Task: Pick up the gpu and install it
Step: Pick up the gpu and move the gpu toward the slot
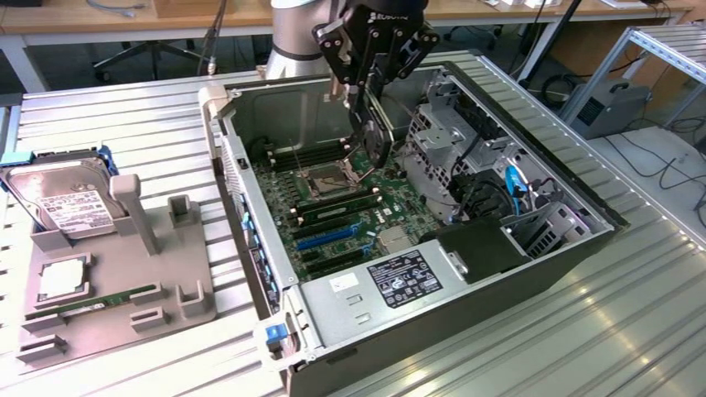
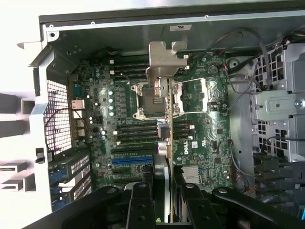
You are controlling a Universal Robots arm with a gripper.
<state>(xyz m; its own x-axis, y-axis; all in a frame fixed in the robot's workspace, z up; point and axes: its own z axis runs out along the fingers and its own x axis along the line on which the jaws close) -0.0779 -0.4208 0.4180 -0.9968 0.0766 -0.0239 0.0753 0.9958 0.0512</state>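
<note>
As fingers (image 2: 139, 202) pinch gpu (image 2: 163, 63), edge-on, face seemingly hidden.

1. The case (image 1: 235, 157) is laid open-side up, so the motherboard (image 1: 331, 211) can be reached from above.
2. The opening is bounded by the drive cage (image 1: 441, 141) on the exterior view's right and the power supply (image 1: 403, 281) at the near end.
3. Its middle is taken by the pincer (image 1: 368, 87) gripping the gpu (image 1: 381, 141).

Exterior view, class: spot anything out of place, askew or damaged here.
Nothing looks damaged or spilled. Only the gpu is out of place: the gripper holds it on edge above the motherboard, not seated in any slot.
</note>
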